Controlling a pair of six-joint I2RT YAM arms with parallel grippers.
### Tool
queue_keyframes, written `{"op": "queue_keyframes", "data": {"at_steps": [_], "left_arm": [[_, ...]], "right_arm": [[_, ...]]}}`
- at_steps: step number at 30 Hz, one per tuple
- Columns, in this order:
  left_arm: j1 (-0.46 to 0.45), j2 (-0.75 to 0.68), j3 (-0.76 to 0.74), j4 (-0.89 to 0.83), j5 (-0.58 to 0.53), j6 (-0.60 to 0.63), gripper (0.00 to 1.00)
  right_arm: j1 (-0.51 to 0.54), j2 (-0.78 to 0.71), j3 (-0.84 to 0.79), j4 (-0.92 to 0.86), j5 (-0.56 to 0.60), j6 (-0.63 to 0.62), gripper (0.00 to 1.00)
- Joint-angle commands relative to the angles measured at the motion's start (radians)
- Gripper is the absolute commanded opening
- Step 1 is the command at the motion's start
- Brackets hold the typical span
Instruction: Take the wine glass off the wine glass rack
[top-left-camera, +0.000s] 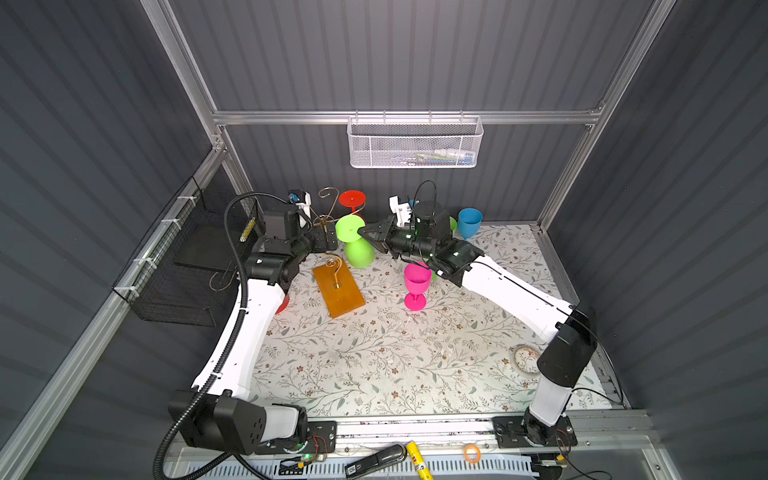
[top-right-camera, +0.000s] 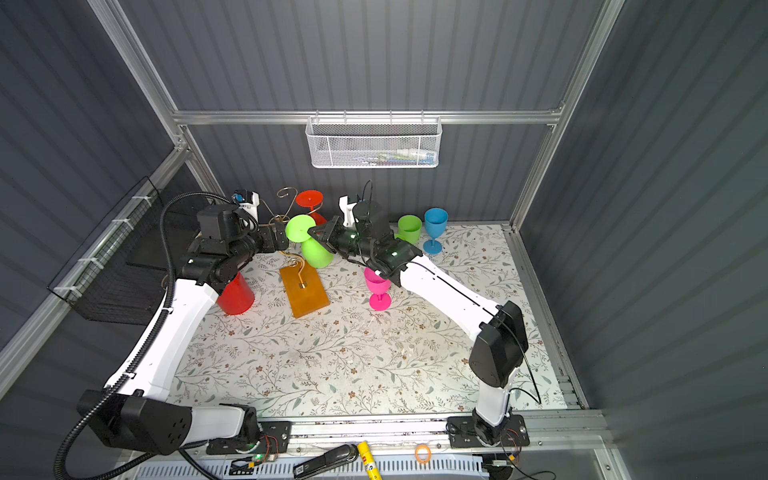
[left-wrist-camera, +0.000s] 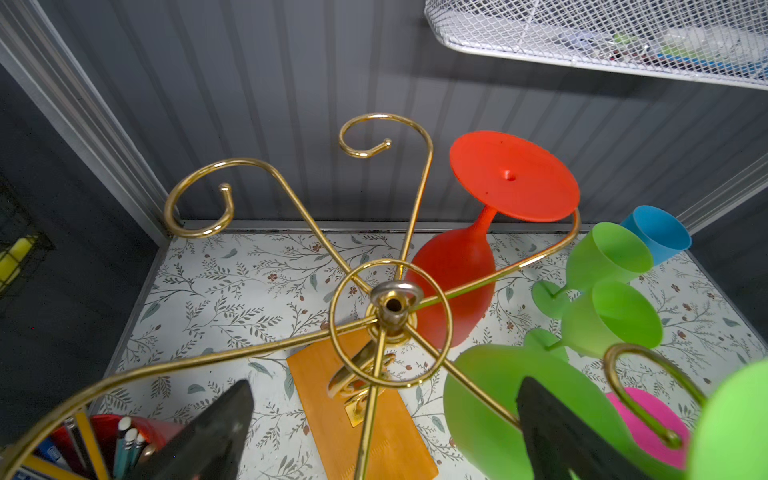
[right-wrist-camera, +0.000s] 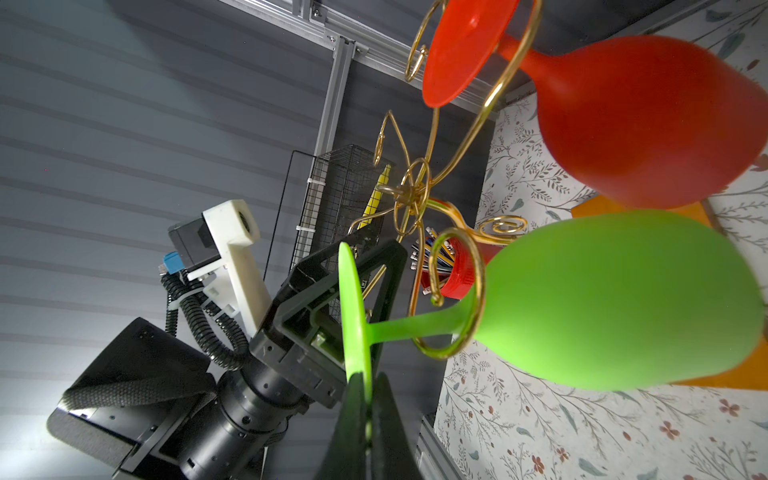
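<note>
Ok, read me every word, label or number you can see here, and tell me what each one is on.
Nothing can be read for certain.
Black tool on the front ledge: a white label with dark characters, too small to read.
Yellow stick beside it: red print, too small to read.
White mesh basket on the back wall: packaging inside, blurred by the mesh.

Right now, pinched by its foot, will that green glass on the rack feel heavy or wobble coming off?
The green wine glass looks like matte plastic, so probably light and not fragile. The jaws pinch only its thin foot rim, so the bowl may swing. The scroll of the wine glass rack curls around the stem, so it could snag.
</note>
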Motion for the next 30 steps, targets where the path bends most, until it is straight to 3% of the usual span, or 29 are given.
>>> {"op": "queue_keyframes", "data": {"at_steps": [1, 7, 19, 30], "left_arm": [[-0.003, -0.037, -0.014, -0.019, -0.047, -0.015, 0.99], [0.000, -0.064, -0.021, -0.014, -0.083, -0.035, 0.99], [0.002, -0.076, -0.021, 0.004, -0.038, -0.044, 0.99], [0.004, -0.067, -0.021, 0.003, -0.031, -0.047, 0.99]], "right_arm": [[0.004, 0.016, 0.046, 0.006, -0.001, -0.014, 0.00], [0.006, 0.033, 0.076, -0.009, -0.002, -0.017, 0.00], [0.004, 0.063, 0.115, -0.023, 0.002, -0.017, 0.00], [-0.002, -0.007, 0.022, 0.003, 0.009, -0.026, 0.00]]}}
